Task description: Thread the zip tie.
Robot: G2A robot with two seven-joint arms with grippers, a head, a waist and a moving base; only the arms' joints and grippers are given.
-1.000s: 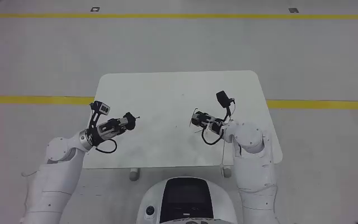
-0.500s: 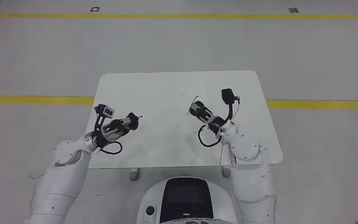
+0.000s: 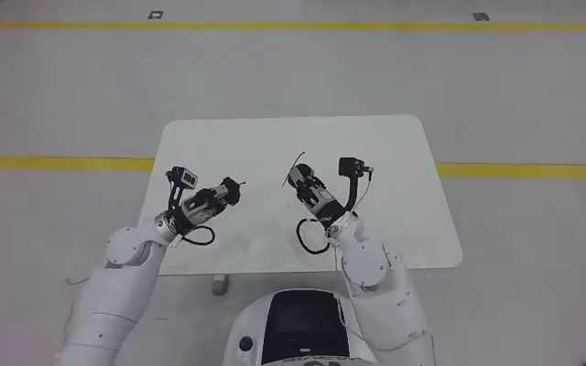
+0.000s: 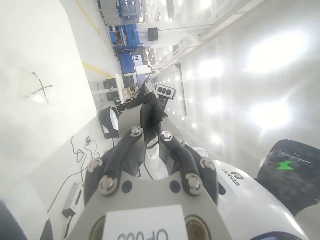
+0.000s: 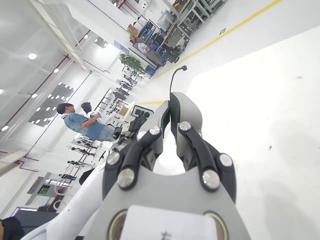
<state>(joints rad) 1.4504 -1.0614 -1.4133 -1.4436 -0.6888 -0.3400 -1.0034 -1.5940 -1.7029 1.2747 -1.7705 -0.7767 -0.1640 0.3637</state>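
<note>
The right end effector [image 3: 298,174] is clenched on the zip tie [image 3: 301,159] above the middle of the surface [image 3: 385,146]. What matters, to my eye, is the gap to the left end effector [image 3: 229,190], which hangs apart from it toward the left edge, pointing its way. The tie runs slantwise, one end toward the near-left corner and the other toward the far edge, so it lies across that approach rather than along it. It's a thin black strip, gently curved, with a small blocky head at its far tip. The left one looks closed too; whether it pinches anything I can't tell.

White table [image 3: 275,137], grey floor [image 3: 275,73], yellow lines [image 3: 275,26]
</note>
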